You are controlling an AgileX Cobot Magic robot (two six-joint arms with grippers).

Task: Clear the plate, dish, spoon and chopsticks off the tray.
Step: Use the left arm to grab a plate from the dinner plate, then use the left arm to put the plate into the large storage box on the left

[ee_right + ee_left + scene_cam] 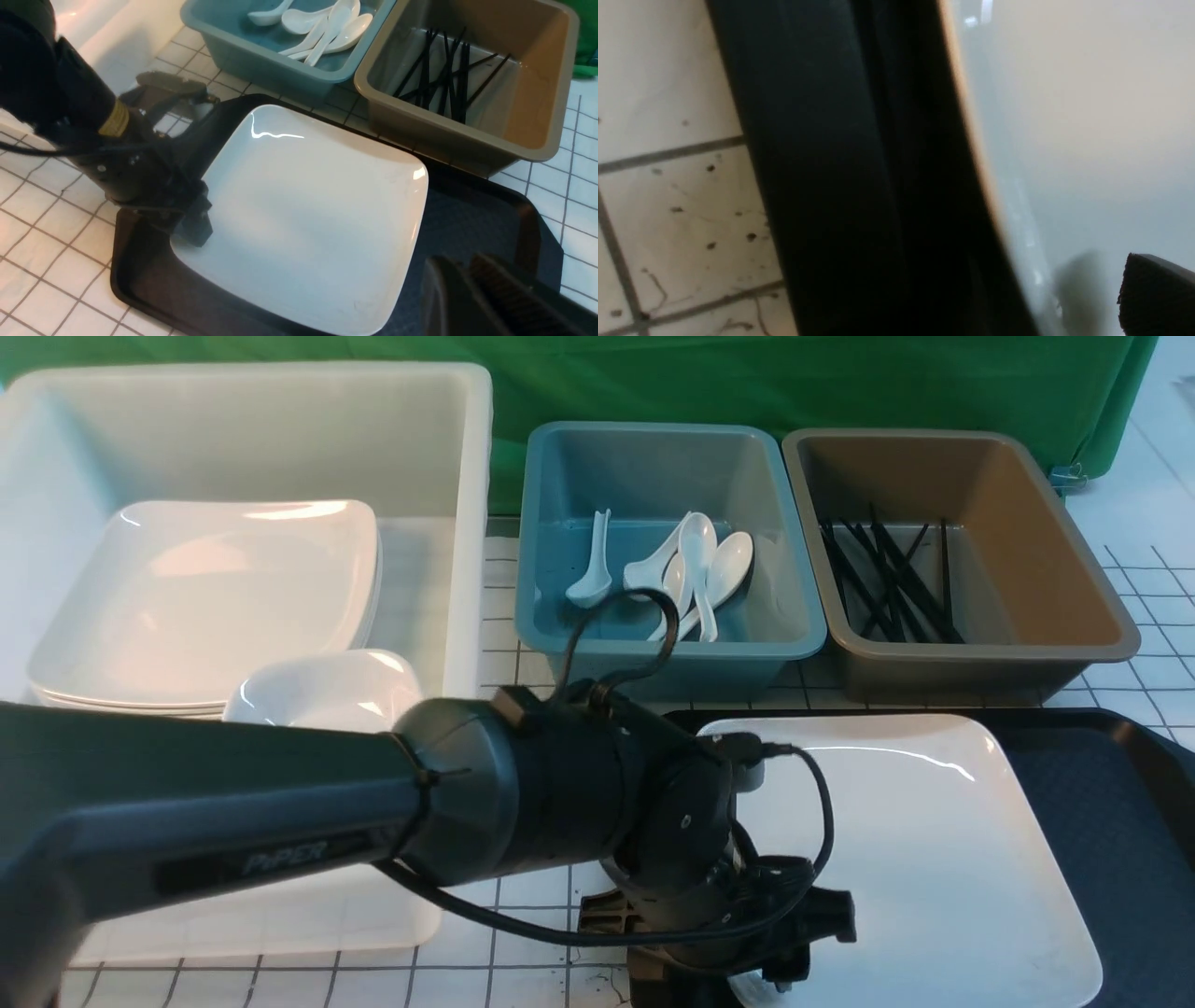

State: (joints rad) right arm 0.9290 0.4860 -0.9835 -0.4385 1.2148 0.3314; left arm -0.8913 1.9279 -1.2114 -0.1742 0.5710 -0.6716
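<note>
The large white plate [906, 859] lies on the black tray [1120, 821] and is the only thing on it. My left gripper [189, 228] is open at the plate's near left edge. One of its fingers [1157, 298] hovers just above the plate [1064, 116], beside the tray's rim [840, 186]; the other finger is hidden. Above the tray's right part, my right gripper [460, 263] is shut with nothing in it. Spoons [691, 569] lie in the blue tub, chopsticks [887, 583] in the brown tub. A small dish [322, 695] sits in the white tub.
A big white tub [467, 523] at the left holds stacked plates [205, 597]. The blue tub [653, 457] and the brown tub [1027, 523] stand behind the tray. My left arm [280, 821] crosses in front of the white tub. The tabletop is white with a grid.
</note>
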